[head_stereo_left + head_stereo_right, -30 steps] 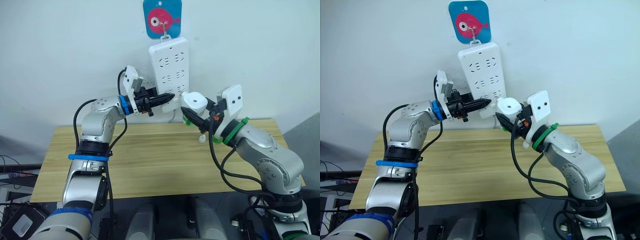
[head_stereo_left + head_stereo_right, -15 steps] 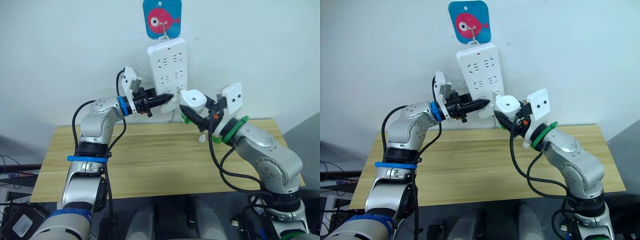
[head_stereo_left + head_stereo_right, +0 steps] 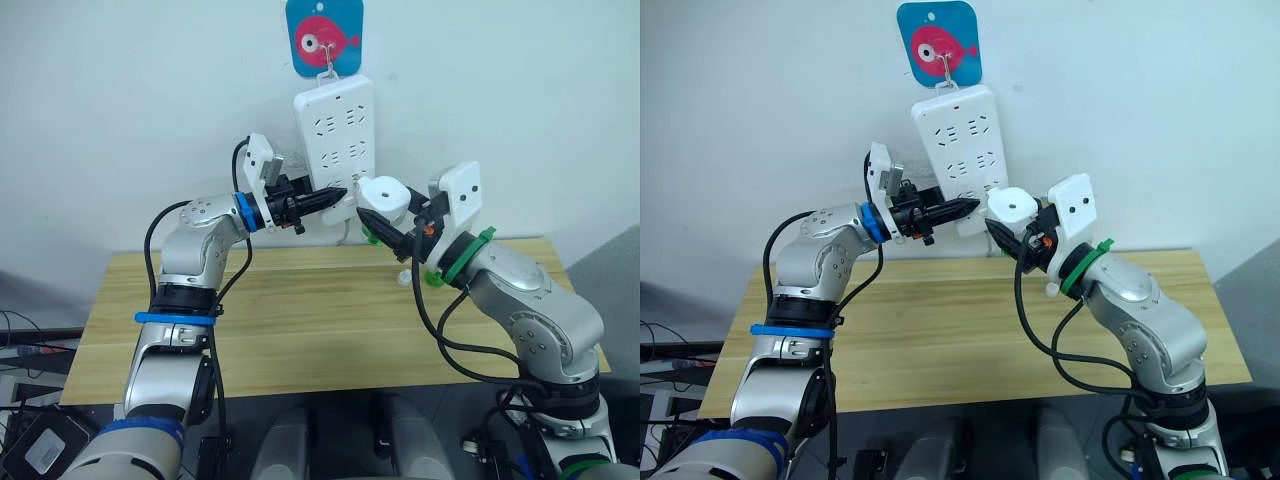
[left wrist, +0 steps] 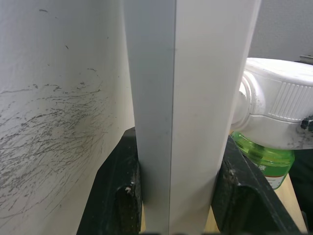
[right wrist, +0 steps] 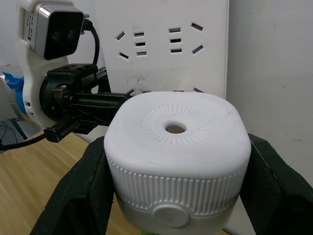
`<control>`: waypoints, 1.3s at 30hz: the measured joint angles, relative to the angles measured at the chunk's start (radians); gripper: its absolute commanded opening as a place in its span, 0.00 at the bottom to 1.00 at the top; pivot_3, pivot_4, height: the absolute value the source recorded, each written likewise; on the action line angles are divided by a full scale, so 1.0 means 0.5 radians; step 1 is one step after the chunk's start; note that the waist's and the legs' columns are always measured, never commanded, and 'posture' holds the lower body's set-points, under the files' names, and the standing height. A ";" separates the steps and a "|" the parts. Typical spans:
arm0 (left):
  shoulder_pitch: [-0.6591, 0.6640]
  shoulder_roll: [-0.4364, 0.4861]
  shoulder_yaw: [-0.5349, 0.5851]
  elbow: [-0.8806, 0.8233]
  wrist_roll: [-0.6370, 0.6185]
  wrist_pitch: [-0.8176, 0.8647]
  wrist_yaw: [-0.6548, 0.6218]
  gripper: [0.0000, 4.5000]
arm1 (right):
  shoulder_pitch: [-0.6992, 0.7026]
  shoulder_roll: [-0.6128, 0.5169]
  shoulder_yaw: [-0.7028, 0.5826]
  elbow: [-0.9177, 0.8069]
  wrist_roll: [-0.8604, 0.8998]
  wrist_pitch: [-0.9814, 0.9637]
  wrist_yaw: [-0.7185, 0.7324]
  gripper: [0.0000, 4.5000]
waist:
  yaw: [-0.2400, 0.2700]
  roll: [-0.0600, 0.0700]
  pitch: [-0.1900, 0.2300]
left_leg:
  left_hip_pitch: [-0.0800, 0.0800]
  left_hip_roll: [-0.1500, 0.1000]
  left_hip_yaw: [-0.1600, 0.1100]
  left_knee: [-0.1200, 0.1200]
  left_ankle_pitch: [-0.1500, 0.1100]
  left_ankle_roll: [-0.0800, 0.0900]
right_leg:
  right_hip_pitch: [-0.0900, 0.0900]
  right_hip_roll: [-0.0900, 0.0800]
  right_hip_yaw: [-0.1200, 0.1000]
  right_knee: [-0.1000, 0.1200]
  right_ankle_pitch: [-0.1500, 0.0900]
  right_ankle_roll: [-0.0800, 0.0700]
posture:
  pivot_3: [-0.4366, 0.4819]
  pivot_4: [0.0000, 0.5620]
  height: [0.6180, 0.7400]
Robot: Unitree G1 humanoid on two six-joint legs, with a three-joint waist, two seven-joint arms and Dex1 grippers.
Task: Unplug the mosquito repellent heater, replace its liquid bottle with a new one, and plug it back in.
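Heater (image 5: 175, 147): rounded white plastic, ribbed skirt, round vent; held just before the strip's lower end
Power strip (image 3: 336, 135): long, smooth white, hung on wall
Right gripper (image 3: 390, 232): clamped around heater
Left gripper (image 3: 333, 195): pinching strip's lower edge
Bottle (image 4: 264, 161): translucent green, under heater

My left fingers (image 4: 124, 196) clamp the lower edge of the power strip (image 3: 335, 135), which hangs on the wall above the counter's back edge. My right fingers (image 5: 78, 196) hold the heater (image 3: 384, 196) just beside that strip, near my left fingers. The counter (image 3: 300, 330) below lies open.
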 measured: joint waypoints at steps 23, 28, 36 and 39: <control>0.009 0.006 0.023 0.004 0.088 -0.045 0.072 0.30 | -0.261 0.165 0.151 0.227 -0.238 0.089 -0.080 0.67 | -0.005 0.000 -0.001 | 0.002 0.000 0.004 0.002 0.000 0.000 | -0.002 0.000 0.003 0.006 0.000 0.000 | 0.44 0.39 1.00; 0.010 0.008 0.060 0.018 0.125 -0.055 0.077 0.30 | -0.272 0.344 0.081 0.307 -0.220 0.104 -0.126 0.67 | -0.008 0.000 -0.001 | 0.002 0.001 0.006 0.005 0.003 -0.004 | -0.010 -0.001 0.006 0.023 0.000 0.000 | 0.43 0.39 1.00; 0.008 -0.005 0.079 0.029 0.145 -0.058 0.080 0.30 | -0.302 0.342 0.105 0.334 -0.267 0.105 -0.101 0.67 | -0.011 0.000 -0.001 | 0.003 0.002 0.005 0.006 0.004 -0.007 | -0.011 0.000 0.006 0.029 0.000 0.000 | 0.43 0.40 1.00; 0.008 -0.010 0.079 0.030 0.148 -0.060 0.080 0.30 | -0.314 0.306 0.131 0.330 -0.290 0.103 -0.086 0.67 | -0.011 0.000 -0.001 | 0.003 0.002 0.005 0.006 0.004 -0.007 | -0.011 0.000 0.005 0.029 0.000 0.000 | 0.43 0.40 1.00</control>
